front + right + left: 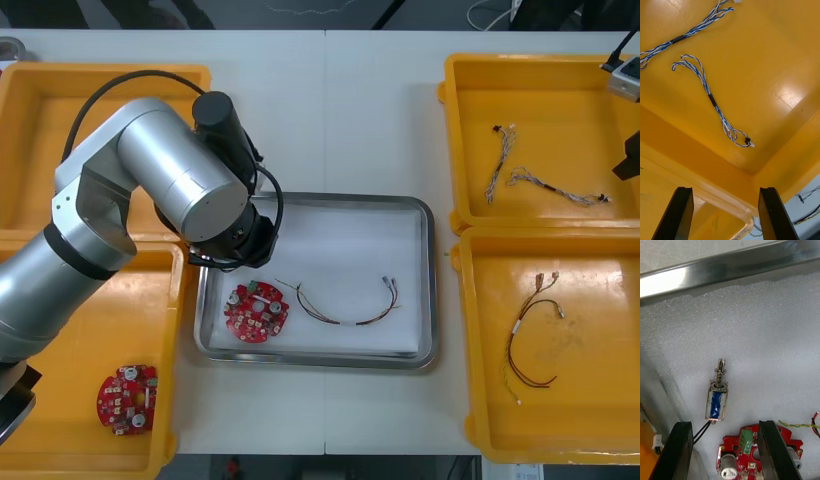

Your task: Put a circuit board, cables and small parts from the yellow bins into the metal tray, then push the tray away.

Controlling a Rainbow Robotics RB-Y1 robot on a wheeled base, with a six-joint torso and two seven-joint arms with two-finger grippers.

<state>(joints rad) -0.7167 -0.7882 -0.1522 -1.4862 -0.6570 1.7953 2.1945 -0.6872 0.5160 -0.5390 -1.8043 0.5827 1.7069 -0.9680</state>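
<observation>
My left gripper (724,423) is open just above the metal tray's white inside (763,345). A small metal part (717,395) with a blue core and black leads lies on the white lining just beyond the fingertips, free of both. A round red circuit board (752,455) lies between the fingers, lower down. In the front view the left arm's wrist (232,238) hangs over the left end of the tray (425,280), which holds the board (257,310) and a red and yellow cable (340,305). My right gripper (726,189) stands open over twisted blue and white cables (711,99).
The near left yellow bin (60,400) holds another red board (127,398). The far right bin (545,90) has blue and white cables (500,160). A red and yellow cable (530,340) lies in the near right bin. The right arm (628,155) shows at the right edge.
</observation>
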